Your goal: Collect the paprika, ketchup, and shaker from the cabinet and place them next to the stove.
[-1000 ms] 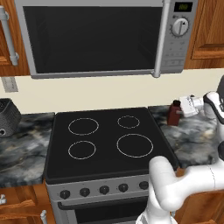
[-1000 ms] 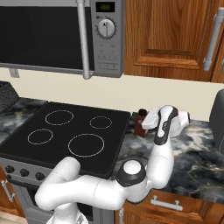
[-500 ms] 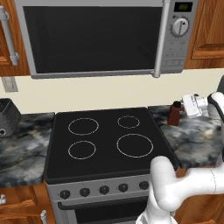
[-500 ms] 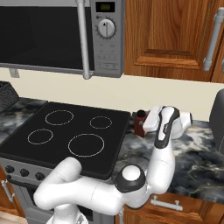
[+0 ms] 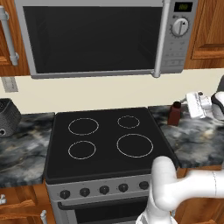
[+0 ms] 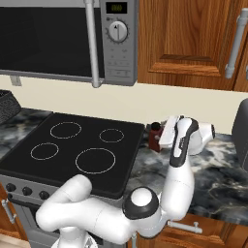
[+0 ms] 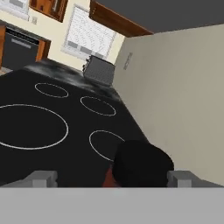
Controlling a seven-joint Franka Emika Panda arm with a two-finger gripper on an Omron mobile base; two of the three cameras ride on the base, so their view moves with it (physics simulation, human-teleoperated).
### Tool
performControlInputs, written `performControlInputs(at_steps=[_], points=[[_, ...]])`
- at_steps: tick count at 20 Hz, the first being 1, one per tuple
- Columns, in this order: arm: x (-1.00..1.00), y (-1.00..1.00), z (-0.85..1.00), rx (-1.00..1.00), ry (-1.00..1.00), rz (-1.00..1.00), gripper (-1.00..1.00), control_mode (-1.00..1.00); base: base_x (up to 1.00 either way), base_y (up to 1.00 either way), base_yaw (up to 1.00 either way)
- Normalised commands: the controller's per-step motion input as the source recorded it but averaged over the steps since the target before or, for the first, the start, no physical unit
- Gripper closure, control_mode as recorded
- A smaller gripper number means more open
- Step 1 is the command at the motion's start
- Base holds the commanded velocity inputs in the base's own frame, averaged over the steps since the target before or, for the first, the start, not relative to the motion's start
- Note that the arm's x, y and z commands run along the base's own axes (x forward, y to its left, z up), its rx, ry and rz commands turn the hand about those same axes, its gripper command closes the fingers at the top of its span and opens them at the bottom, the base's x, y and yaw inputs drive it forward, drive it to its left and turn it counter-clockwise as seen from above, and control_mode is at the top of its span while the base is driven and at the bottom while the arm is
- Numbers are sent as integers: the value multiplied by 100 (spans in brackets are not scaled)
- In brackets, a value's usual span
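The paprika [image 5: 174, 113] is a reddish-brown jar with a black cap. It stands upright on the marble counter just right of the stove [image 5: 100, 140], near the back wall. My gripper [image 5: 189, 104] hovers just right of the jar at cap height, open, with nothing between its fingers. From the right base view the paprika [image 6: 155, 137] shows just left of the gripper [image 6: 164, 134]. In the hand view its black cap [image 7: 142, 164] sits low between the fingertips [image 7: 41, 177], with the stove [image 7: 43, 127] beyond. The ketchup and shaker are out of view.
A microwave [image 5: 96, 35] hangs above the stove. Wooden wall cabinets [image 6: 189, 38] with shut doors sit to its right. A dark toaster [image 5: 6, 116] stands on the counter left of the stove. A dark appliance [image 6: 240, 133] stands at the far right.
The jaws have spread a touch wider. The hand has drawn back a little to the right, away from the jar, and the paprika stands where it was.
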Motion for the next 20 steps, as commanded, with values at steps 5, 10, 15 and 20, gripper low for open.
performControlInputs(at_steps=[5,10,15,20], points=[[-44,0,18,-12,-22,0,-100,-100,0,0,0],[-78,3,10,-9,-21,0,-100,-100,0,0,0],[-98,32,10,-6,-15,-3,-100,-100,0,0,0],[-82,56,13,-5,-3,-5,-100,-100,0,0,0]])
